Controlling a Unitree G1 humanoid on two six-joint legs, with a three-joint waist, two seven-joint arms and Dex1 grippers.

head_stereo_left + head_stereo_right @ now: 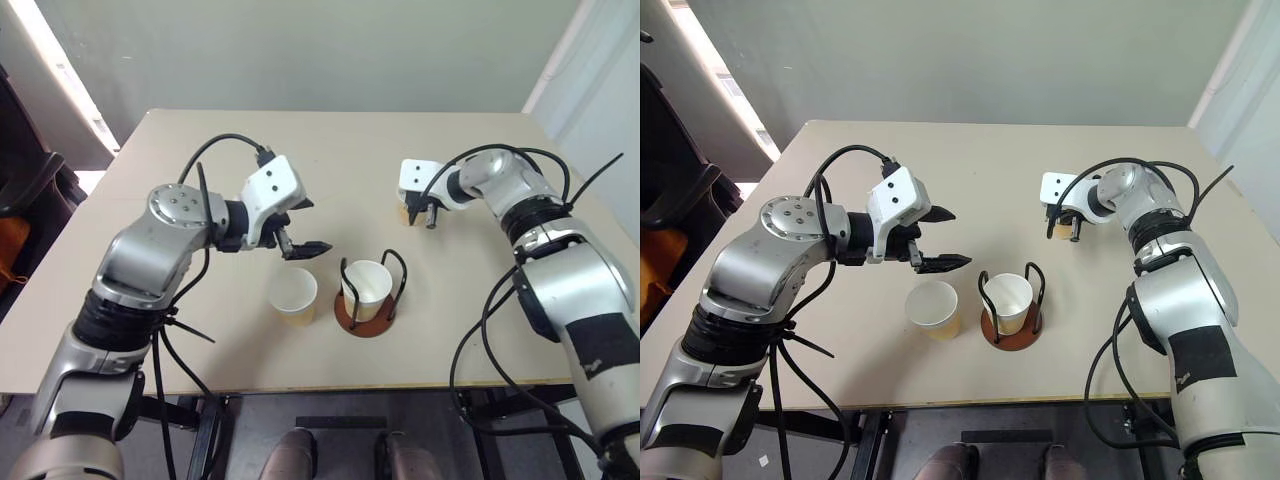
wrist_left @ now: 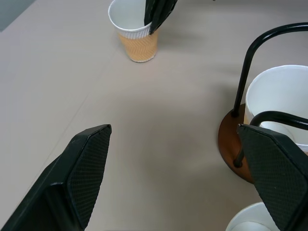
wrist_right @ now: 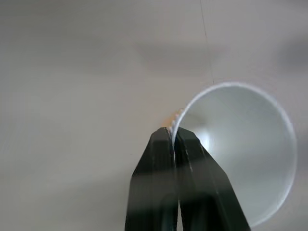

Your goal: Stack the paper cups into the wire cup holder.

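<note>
Paper cups carried no readable writing; the right claw [image 3: 174, 137] pinched the far cup's [image 3: 240, 149] rim, while the left claw [image 1: 937, 238] hung spread above the counter [image 1: 330, 150].

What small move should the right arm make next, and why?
Probably lift. The right end effector is shut on the rim of the far paper cup, which stands on the table apart from the wire cup holder, already holding one cup.
</note>
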